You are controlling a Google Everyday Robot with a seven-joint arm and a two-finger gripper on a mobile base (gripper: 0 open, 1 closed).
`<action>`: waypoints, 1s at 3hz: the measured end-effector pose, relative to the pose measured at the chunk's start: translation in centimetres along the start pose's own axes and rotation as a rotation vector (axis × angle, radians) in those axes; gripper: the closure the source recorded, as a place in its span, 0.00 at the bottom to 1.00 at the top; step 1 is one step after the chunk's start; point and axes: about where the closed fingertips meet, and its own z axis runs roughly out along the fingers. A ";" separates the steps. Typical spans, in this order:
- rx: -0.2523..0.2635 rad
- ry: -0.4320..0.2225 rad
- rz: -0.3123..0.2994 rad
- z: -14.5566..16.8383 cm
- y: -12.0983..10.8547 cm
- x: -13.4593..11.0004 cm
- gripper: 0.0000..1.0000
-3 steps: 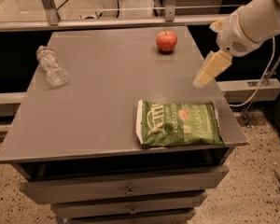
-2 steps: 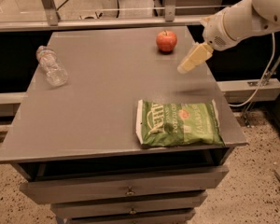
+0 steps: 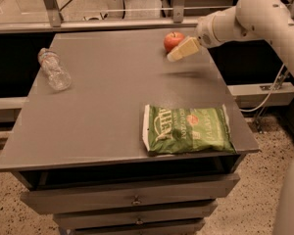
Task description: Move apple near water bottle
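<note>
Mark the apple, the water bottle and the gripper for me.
apple (image 3: 172,39): camera view, on its red left side.
water bottle (image 3: 54,70): camera view, on the middle of its clear crinkled body.
gripper (image 3: 174,56): camera view, on its pale tip, just in front of the apple.

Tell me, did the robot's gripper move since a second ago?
Yes. The gripper swung left, toward the apple, which stayed put, and now hovers close beside it.
</note>
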 end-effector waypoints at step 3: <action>-0.014 -0.029 0.084 6.2 -1.0 -0.1 0.34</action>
